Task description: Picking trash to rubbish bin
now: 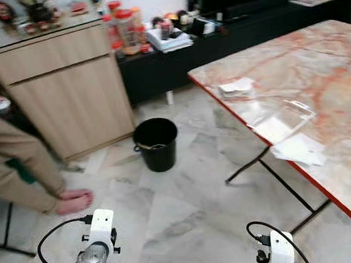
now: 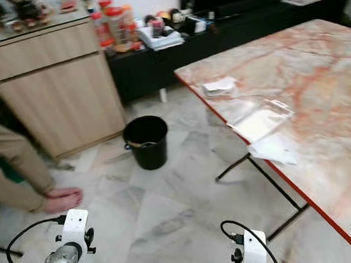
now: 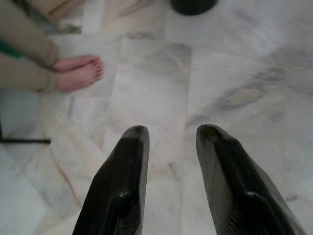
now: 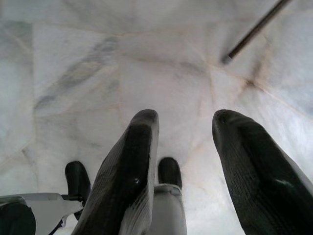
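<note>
Black rubbish bin stands upright on the pale marbled floor, between the wooden cabinet and the far-left corner of the table. A light strip lies across its mouth, resting on the rim; interior otherwise too dark to read.

Table: red-veined marble top with red edge, on thin black folding legs. Trash on it, all along the left edge: a small crumpled white paper near the far-left corner; a clear plastic sheet lying flat midway along that edge; a white paper piece just beside it toward the near end, overhanging the edge slightly. All three well apart from the bin.

Room: low black TV bench along the back wall, cluttered with jars, a book stack and small items; cabinet top carries ornaments. A person sits at far left, tan trouser legs and bare feet on the floor.

Left gripper: hangs high over bare floor tiles, fingers parted with a clear gap, nothing between them. Feet and the bin's base show in its wrist view.

Right gripper: also high over floor tiles, fingers spread apart, holding nothing; a black table leg crosses the far corner of its wrist view
</note>
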Controlling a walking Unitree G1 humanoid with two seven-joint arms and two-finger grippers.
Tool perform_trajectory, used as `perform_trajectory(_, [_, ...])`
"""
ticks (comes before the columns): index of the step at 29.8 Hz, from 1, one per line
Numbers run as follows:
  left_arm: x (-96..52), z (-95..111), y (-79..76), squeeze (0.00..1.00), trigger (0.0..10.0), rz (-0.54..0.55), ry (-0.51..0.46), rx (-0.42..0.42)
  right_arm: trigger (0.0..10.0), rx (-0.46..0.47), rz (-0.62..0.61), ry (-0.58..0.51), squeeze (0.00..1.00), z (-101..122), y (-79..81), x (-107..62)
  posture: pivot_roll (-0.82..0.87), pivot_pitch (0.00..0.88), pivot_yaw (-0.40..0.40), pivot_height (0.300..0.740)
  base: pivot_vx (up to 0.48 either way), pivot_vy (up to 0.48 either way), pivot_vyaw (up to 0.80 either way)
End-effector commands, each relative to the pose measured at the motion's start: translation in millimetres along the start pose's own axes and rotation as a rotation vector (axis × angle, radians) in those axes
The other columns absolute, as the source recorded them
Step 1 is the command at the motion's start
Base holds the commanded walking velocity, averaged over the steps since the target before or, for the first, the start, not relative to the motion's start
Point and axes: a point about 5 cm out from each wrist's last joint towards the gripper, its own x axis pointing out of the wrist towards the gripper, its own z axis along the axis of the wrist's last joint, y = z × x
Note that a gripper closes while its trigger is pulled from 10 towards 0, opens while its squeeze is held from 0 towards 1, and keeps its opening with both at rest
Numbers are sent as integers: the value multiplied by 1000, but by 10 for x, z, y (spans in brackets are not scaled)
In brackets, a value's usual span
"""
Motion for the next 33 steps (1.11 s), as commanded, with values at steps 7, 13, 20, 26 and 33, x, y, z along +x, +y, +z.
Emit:
perform_trajectory(7, [-7,-29,79,0,10000,34,15,-8,10000,-15,14,16,0,-30,49,-5,174,0,42,740,0,0,-788])
perform_trajectory(13, [-20,-78,88,0,10000,35,31,3,10000,-20,18,22,0,-50,73,-10,175,0,48,740,0,0,-783])
perform_trajectory(20, [-32,-117,103,0,10000,38,44,8,10000,-17,26,28,0,-67,104,-14,177,0,51,740,0,0,-776])
perform_trajectory(26, [-36,-130,116,0,10000,41,48,7,10000,-16,26,28,0,-63,104,-12,177,0,51,740,0,0,-775])
perform_trajectory(33, [-44,-157,119,0,10000,41,56,8,10000,-10,30,24,0,-50,112,-10,177,0,51,740,0,0,-775])
